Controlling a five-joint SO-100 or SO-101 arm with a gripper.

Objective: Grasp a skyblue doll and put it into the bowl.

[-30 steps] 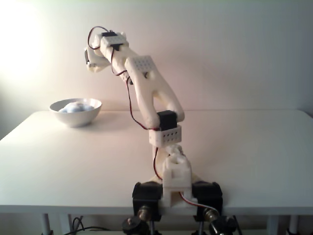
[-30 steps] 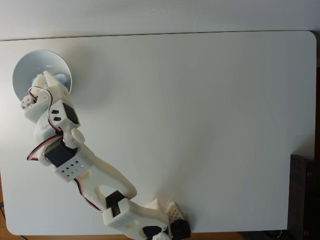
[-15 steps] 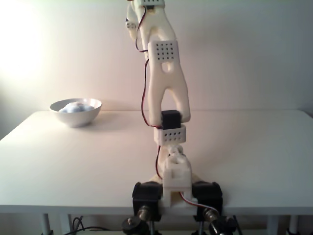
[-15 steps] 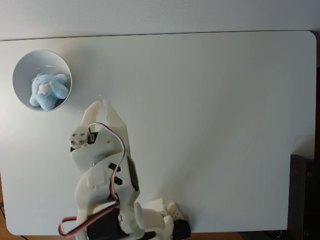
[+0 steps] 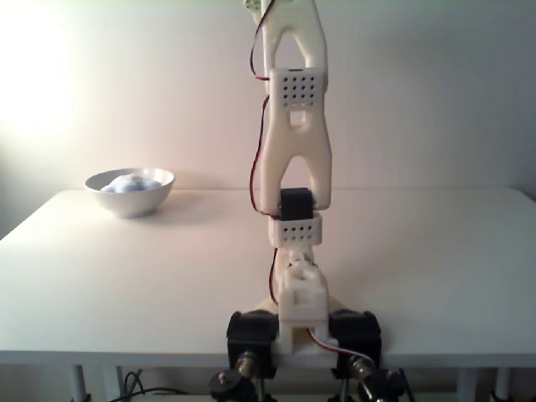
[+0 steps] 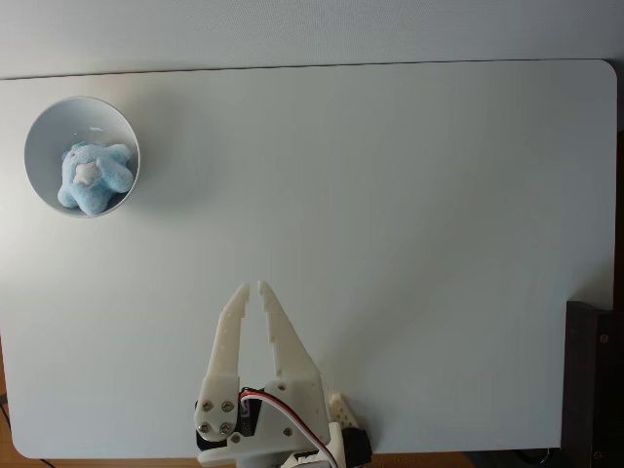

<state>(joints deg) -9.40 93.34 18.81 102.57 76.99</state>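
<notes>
The skyblue doll lies inside the white bowl at the table's far left corner in the fixed view from above. From the front fixed view the doll shows as a pale blue lump above the rim of the bowl. My gripper hangs over the table's near middle, far from the bowl, its two white fingers slightly apart with nothing between them. The arm stands nearly upright over its base.
The white table is bare across its middle and right. A dark block sits at the table's right edge near the front. The arm's base clamps grip the front edge.
The arm has pulled back from the bowl and swung upright toward the table's middle. The doll, which lay under the gripper a second ago, stays in the bowl.
</notes>
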